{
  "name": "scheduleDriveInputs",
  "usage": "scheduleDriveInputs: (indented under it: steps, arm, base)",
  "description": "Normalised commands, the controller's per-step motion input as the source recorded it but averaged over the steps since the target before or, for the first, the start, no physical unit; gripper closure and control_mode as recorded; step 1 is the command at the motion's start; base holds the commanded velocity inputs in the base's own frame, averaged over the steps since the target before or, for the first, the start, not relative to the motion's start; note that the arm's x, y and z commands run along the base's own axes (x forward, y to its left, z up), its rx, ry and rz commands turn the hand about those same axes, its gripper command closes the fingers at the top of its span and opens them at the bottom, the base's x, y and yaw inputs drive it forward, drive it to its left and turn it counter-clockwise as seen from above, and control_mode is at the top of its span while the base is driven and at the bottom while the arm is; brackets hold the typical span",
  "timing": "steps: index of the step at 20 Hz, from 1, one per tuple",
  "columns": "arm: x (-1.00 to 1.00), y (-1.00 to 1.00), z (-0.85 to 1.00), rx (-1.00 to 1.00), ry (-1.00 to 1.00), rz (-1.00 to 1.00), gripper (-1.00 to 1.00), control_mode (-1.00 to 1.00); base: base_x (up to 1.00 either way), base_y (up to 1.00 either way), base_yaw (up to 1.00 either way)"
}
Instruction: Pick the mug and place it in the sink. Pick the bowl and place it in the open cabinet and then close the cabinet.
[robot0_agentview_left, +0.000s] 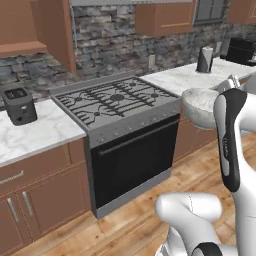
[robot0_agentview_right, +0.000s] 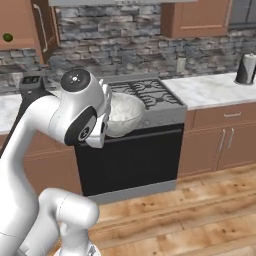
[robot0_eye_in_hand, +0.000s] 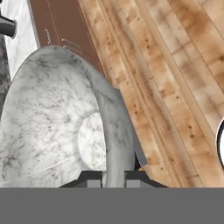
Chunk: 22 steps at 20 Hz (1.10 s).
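Mottled grey-white bowl (robot0_eye_in_hand: 57, 127) is pinched by its rim in your tool (robot0_eye_in_hand: 113, 177), carried mid-frame above the floor; shelving it in the upper-left cabinet (robot0_agentview_right: 22, 30) and closing remain.

Gas stove (robot0_agentview_left: 117, 100), toaster (robot0_agentview_left: 20, 105), paper-towel roll (robot0_agentview_left: 204, 60) along the counter (robot0_agentview_left: 35, 132).

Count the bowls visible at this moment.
1: the bowl is held off the counter in front of the stove, its rim between the gripper fingers. Others may be out of view.
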Motion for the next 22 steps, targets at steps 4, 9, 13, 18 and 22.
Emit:
scheduleDriveInputs:
  steps: [4,9,13,18,22]
  arm:
    - [0.00,0.00,0.00,0.00,0.00,0.00,1.00,1.00]
    - [0.00,0.00,0.00,0.00,0.00,0.00,1.00,1.00]
    - [0.00,0.00,0.00,0.00,0.00,0.00,1.00,1.00]
    - [0.00,0.00,0.00,0.00,0.00,0.00,1.00,1.00]
    - [0.00,0.00,0.00,0.00,0.00,0.00,1.00,1.00]
  base:
    - [0.00,1.00,-0.32]
    - [0.00,1.00,-0.30]
    - [0.26,0.95,-0.23]
    - [0.64,0.93,-0.17]
    - [0.87,0.47,-0.12]
